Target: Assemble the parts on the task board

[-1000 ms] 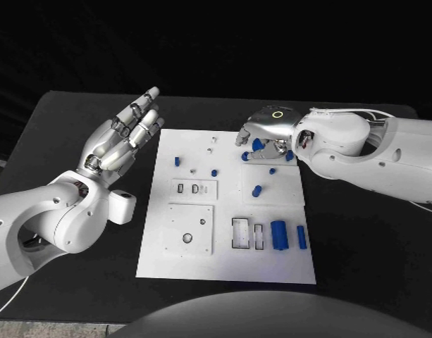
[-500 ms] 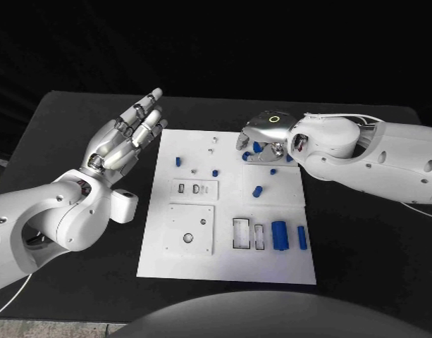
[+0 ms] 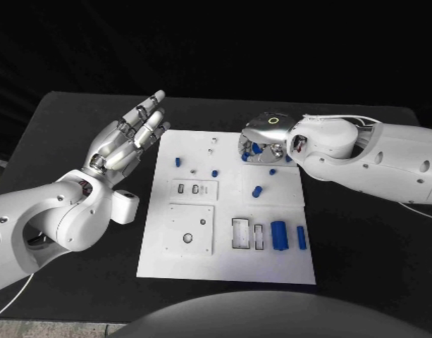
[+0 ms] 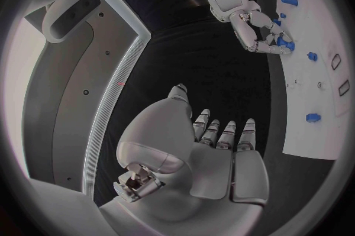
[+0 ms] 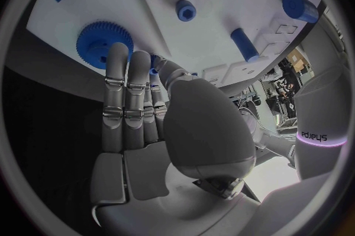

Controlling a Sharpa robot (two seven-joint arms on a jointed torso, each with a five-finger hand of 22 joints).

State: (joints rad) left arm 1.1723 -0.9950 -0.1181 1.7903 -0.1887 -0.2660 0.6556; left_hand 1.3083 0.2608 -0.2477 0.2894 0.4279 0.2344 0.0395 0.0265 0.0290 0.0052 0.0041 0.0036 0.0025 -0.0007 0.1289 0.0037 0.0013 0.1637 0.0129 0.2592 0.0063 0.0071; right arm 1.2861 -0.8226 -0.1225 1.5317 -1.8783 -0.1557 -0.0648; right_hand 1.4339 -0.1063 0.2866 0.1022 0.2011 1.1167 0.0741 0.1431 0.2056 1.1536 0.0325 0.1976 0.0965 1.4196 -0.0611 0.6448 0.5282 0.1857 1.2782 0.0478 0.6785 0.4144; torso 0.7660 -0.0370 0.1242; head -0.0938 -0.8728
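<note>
Two arms, two hands, one task board point(image 3: 226, 264).

Task board: centred on black table point(image 3: 378, 260), long axis near-to-far. Probably fixed there so both arms reach it.

Left hand point(image 3: 124, 141): parked off the board's far-left corner, over table, fingers straight and close together, palm flat, holding nothing. Likely kept clear so the right side can work.

Right hand point(image 3: 263, 137): at board's far-right corner, fingers bunched narrow and closing on the small blue piece beside the blue gear point(image 5: 103, 44). Wrist view has fingertips point(image 5: 117, 55) touching the gear's toothed rim; actual grip vs. mere contact — cannot tell. Probably picking that small piece.

Parts, countable in head view:
- 2 tall blue cylinders point(image 3: 279, 234) near-right, lying side by side next to white slots. Presumably staged for those slots.
- 1 short blue peg point(image 3: 258, 190) mid-right, loose.
- 2 small blue pieces point(image 3: 178, 161) far-left of centre.
- Several more blue bits under the right hand, count hidden.

Judgement: early stage, most parts unseated.
</note>
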